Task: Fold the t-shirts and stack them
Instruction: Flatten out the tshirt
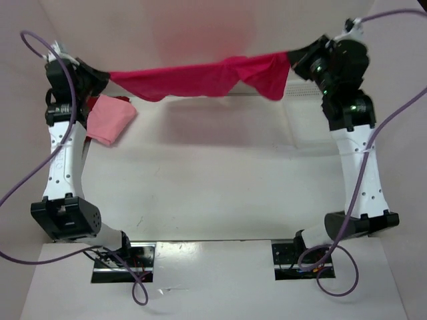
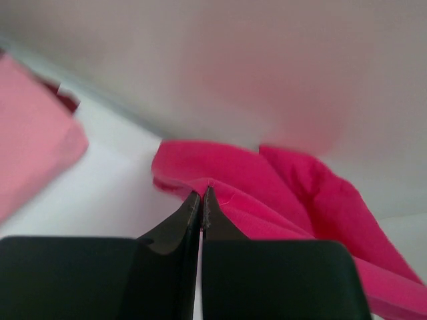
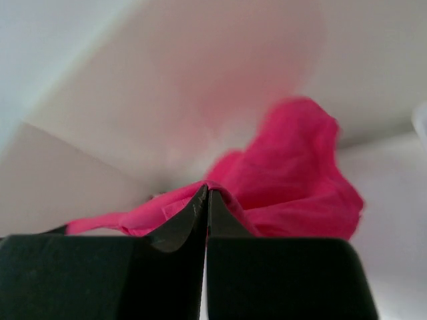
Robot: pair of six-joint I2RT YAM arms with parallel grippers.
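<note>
Here the left tool (image 1: 107, 77) and right tool (image 1: 293, 61) are each clenched on one end of the magenta shirt (image 1: 200, 80), holding it stretched in the air over the far counter (image 1: 220, 180), likely to spread it flat for folding; the pink shirt (image 1: 110, 119) lies far left.

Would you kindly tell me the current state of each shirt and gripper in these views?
Magenta shirt: unfolded, stretched in the air between both grippers.
Pink shirt: folded, on the table.
Red shirt: mostly hidden under the pink one.
Left gripper: shut on the magenta shirt.
Right gripper: shut on the magenta shirt.
</note>
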